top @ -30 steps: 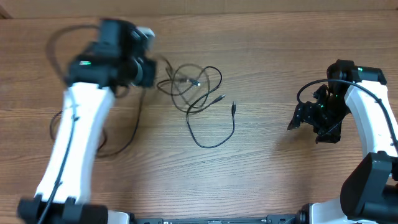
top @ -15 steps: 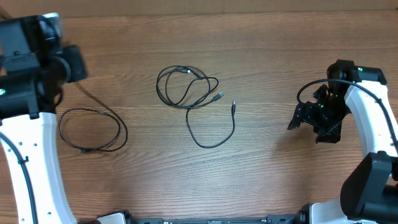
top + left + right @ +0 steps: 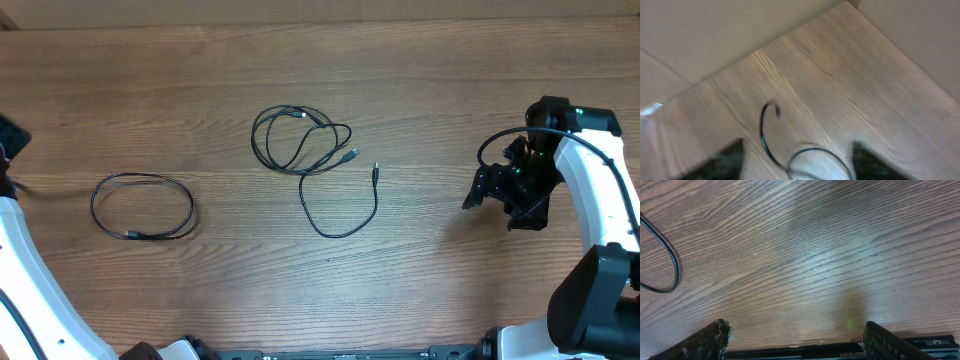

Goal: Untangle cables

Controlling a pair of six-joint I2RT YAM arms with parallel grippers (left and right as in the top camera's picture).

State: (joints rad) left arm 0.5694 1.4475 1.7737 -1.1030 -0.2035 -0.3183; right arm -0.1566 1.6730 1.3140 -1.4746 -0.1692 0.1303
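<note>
Two of the cables (image 3: 300, 116) lie looped together at the table's middle, and one tail curves toward the front (image 3: 340, 233). A third cable (image 3: 140, 177) lies apart as a flat oval loop on the left. Bare wood lies between it and my left arm (image 3: 8, 140), which is mostly off the frame's left edge. The blurred left wrist view shows my left gripper (image 3: 797, 147) open, with a curl of cable (image 3: 763, 135) on the wood between its fingers, not clamped. My right gripper (image 3: 795, 337) is open over bare wood at the right (image 3: 495, 190), and a cable bend (image 3: 675, 265) shows far to its left.
The wooden table (image 3: 430, 90) ends in a pale wall along the back. That wall (image 3: 715, 35) fills the top of the left wrist view. My right arm's white link (image 3: 600, 200) stands along the right edge.
My left arm swung far left, pulling one cable out of the bundle and leaving it as a loop on the left. Its jaws have opened. The right arm has not moved.
</note>
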